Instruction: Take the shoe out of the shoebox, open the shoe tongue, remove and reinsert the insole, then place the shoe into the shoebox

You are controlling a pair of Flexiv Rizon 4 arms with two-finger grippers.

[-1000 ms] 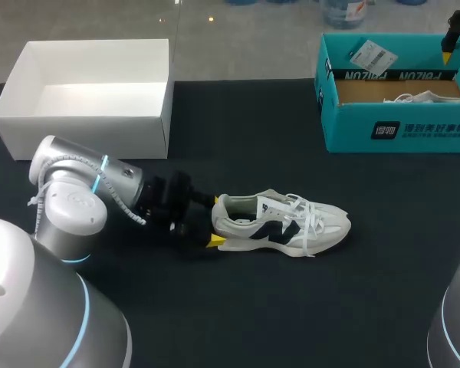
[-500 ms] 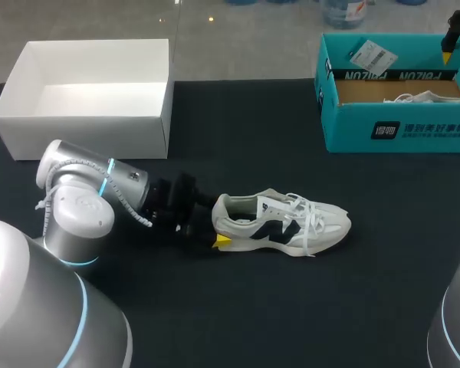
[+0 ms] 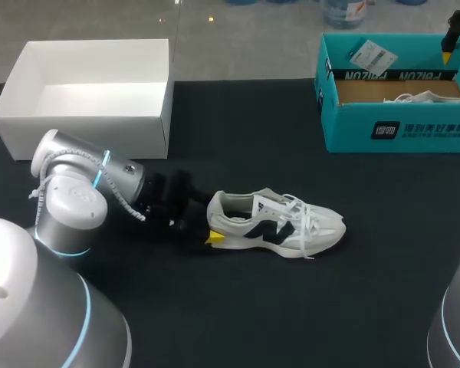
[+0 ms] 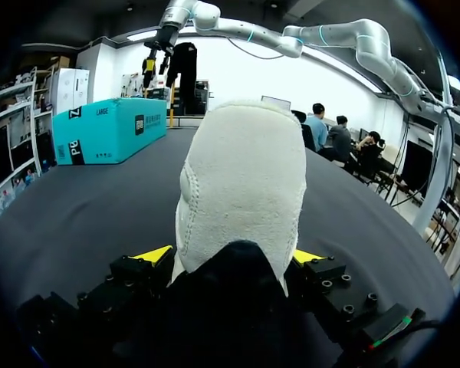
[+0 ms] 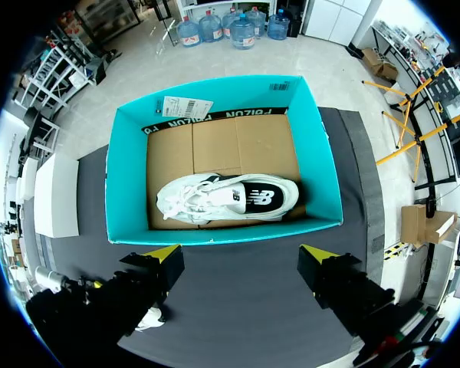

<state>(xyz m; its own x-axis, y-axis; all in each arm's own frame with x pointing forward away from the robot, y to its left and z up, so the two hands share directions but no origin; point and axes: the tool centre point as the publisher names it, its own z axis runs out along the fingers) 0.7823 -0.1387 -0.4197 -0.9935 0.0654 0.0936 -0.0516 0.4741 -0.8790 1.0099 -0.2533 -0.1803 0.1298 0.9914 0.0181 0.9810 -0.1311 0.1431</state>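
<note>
Dark cloth covers the table, which carries two boxes along its far edge and a shoe near its middle. That white sneaker, with a dark side mark and white laces, stands on its sole out on the cloth. Its toe points right and its heel points left.

My left arm comes in low from the near left. The left tool is clamped on the sneaker's heel: in the left wrist view the padded heel fills the gap between the two yellow tips, one touching each side. In the head view only the nearer yellow tip shows, just beside the heel.

At the far right stands the teal shoebox, open at the top, with a paper tag lying over its far left rim. Inside it, on the brown cardboard floor, a second sneaker stands on its sole. The white sneaker on the table is well apart from this box.

The right tool hangs above the shoebox, fingers spread wide with nothing between them.

An open white box sits at the far left, just beyond the left arm.
</note>
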